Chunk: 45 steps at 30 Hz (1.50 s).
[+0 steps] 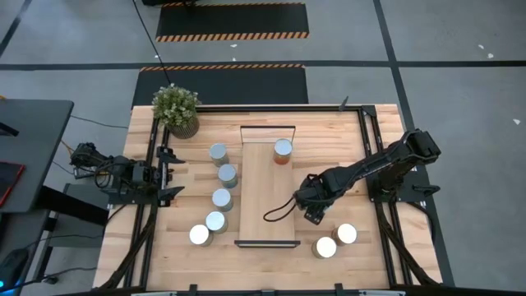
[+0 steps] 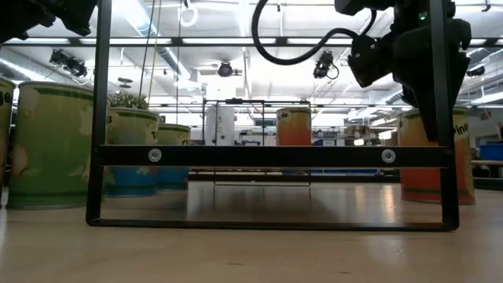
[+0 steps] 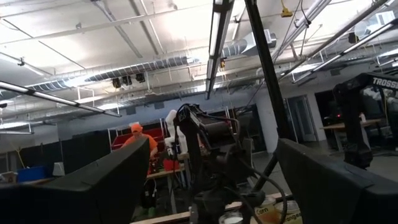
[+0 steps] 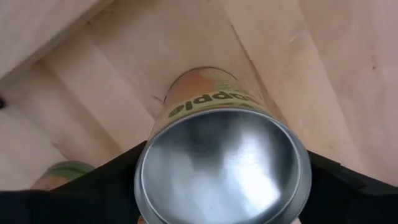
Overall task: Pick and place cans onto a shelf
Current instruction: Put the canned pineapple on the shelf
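Scanning from your left: the left gripper (image 1: 168, 174) waits open at the table's edge, beside five grey-green silver-topped cans (image 1: 222, 197). The long light-wood shelf (image 1: 267, 197) carries one orange can (image 1: 283, 150). Only the right wrist view shows the right gripper (image 1: 312, 205) clamped on another orange can (image 4: 221, 162) for lifting.

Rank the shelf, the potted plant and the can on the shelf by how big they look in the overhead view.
1. The shelf, the long board, is clearly largest.
2. The potted plant.
3. The can on the shelf, the smallest.
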{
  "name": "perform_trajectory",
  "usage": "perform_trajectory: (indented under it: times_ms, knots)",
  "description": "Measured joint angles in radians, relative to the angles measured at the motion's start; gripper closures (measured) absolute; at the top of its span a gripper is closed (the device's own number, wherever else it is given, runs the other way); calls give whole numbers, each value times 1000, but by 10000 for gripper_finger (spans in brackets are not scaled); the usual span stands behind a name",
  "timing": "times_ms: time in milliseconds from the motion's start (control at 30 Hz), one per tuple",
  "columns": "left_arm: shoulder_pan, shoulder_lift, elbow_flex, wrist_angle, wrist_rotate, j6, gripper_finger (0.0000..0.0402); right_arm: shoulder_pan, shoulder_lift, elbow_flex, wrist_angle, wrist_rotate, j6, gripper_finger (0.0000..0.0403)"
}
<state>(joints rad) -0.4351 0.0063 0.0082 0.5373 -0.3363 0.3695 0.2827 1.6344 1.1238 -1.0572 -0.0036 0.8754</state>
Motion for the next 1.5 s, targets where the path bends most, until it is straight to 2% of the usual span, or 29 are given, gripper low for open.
perform_trajectory:
  times_ms: [133,367,567,700,900,1033,1233,1500]
  knots:
    - [0,0,0,0,0,-30,44,-34,0,53,-62,8,-69,91]
    - [0,0,0,-20,0,-104,44,-83,0,268,-233,128,-166,76]
    - [0,0,0,-26,0,-125,44,-91,25,440,-218,194,-294,83]
    - [0,0,0,-26,0,-154,44,-93,120,591,-210,222,-413,83]
    - [0,0,0,-42,0,-177,44,-117,289,835,-231,221,-630,84]
    - [0,0,0,-51,0,-181,44,-160,376,951,-237,222,-786,84]
    - [0,0,0,-59,0,-177,44,-240,482,1037,-229,210,-981,83]
    - [0,0,0,-64,0,-177,44,-324,623,1130,-265,102,-1056,79]
